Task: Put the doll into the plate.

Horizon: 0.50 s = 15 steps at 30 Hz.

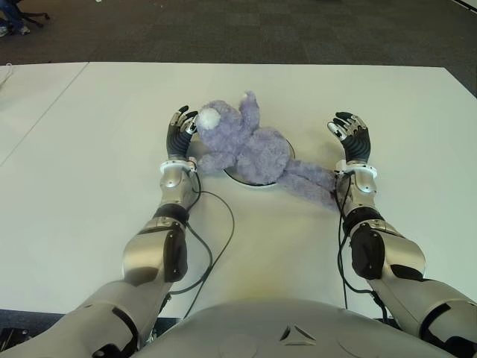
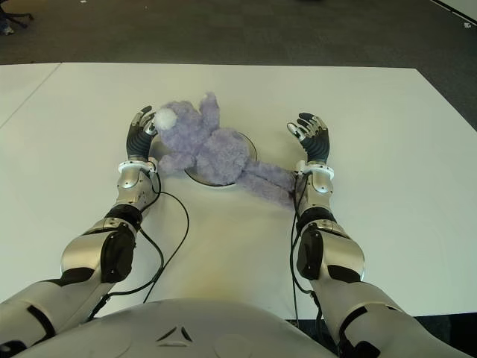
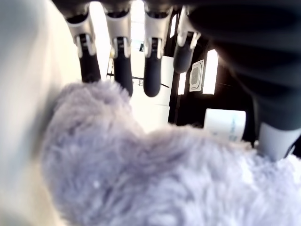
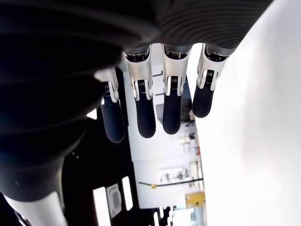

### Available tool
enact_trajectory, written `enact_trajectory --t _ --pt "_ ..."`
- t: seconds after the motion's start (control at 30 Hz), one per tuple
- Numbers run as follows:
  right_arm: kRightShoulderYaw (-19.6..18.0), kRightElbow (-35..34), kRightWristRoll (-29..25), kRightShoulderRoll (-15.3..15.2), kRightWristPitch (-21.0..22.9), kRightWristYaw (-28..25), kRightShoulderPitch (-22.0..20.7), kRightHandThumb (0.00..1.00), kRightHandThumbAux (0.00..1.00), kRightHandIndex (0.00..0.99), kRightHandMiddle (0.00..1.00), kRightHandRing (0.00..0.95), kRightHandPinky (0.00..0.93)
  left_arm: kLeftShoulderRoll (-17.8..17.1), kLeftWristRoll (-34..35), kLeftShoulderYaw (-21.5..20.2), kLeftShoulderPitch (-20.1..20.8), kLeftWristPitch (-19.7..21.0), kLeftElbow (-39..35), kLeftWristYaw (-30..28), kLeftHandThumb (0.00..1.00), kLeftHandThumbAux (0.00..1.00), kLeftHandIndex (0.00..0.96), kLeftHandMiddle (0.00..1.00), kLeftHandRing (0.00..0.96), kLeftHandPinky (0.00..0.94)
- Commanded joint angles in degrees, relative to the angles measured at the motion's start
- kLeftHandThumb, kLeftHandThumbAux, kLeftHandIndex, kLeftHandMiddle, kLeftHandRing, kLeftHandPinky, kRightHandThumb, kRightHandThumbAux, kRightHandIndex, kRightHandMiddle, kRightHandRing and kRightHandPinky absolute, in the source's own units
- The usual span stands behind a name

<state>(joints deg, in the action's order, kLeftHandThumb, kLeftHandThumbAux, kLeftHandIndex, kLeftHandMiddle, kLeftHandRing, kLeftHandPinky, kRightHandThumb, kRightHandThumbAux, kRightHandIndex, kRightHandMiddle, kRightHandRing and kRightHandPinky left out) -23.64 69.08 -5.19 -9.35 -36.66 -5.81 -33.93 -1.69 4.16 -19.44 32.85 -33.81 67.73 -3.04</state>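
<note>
Both hands empty, fingers apart: my left hand by doll's head, right hand beside legs | doll lies on plate, legs trailing on table | soft, light, floppy; grip torso.

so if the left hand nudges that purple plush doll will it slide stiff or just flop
Probably flop: the doll drapes over the plate, legs trailing off the rim onto the table, so it looks soft and limp. Its fuzzy pile would likely drag rather than slip. It seems light, so the open left hand beside its head should shift it easily.
</note>
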Motion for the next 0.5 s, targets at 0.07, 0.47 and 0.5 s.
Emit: enact_trajectory --t 0.07,0.47,0.5 --pt "0.2 7.4 -0.1 5.9 3.6 1.8 15.1 0.04 0.785 0.312 0.287 0.247 0.17 3.3 1.3 -1.0 -13.6 4.3 8.3 -2.2 0.0 0.583 0.182 0.265 0.28 0.274" --pt "0.7 7.4 0.7 5.9 3.4 2.9 15.2 0.025 0.798 0.316 0.285 0.242 0.168 3.4 1.3 -0.8 -13.7 3.6 8.3 -2.3 0.0 0.587 0.186 0.271 0.291 0.308" --pt "0.8 7.4 0.8 5.9 3.4 3.0 15.2 0.025 0.799 0.316 0.285 0.242 0.167 3.4 1.2 -0.8 -13.7 3.6 8.3 -2.2 0.0 0.587 0.185 0.271 0.291 0.309"
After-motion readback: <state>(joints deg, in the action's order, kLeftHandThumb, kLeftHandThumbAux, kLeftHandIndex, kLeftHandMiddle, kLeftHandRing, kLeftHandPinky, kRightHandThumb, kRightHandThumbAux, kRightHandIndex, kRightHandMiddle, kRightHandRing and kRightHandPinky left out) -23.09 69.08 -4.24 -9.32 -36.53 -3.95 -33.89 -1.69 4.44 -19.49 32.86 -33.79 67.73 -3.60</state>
